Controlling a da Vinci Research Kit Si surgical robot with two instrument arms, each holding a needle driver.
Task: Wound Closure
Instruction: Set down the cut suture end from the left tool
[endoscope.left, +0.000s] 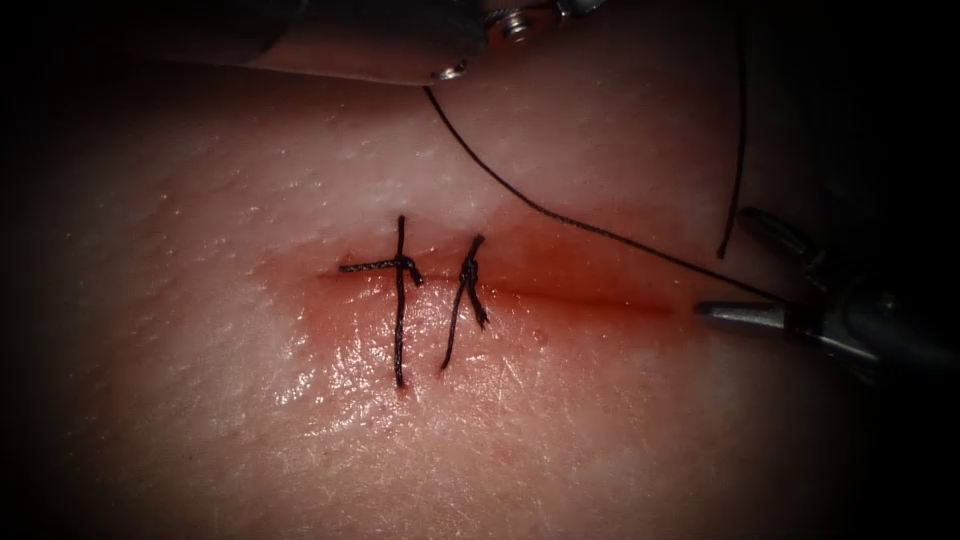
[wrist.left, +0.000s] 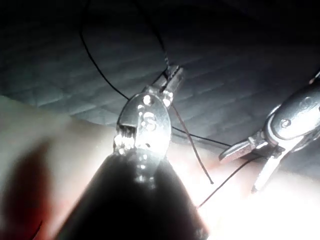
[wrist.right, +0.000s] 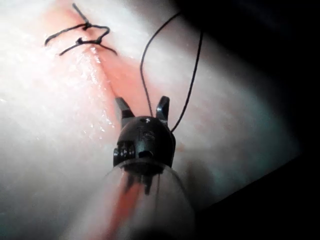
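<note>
Overhead, left tool (wrist.left: 172, 77) grips thread (endoscope.left: 560, 218); right tool (endoscope.left: 745, 275) open, empty.

The left tool (endoscope.left: 500, 25) is cut off by the endoscope view's upper edge above the cut (endoscope.left: 560, 295). The thread (endoscope.left: 560, 215) end hangs in view just above the right tool (endoscope.left: 770, 275).

Tissue (endoscope.left: 250, 400), perhaps on dark cloth (wrist.left: 240, 75)

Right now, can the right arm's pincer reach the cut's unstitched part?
Probably yes: the open, empty right pincer sits at the cut's right end; only thread held by the left pincer crosses nearby.
</note>
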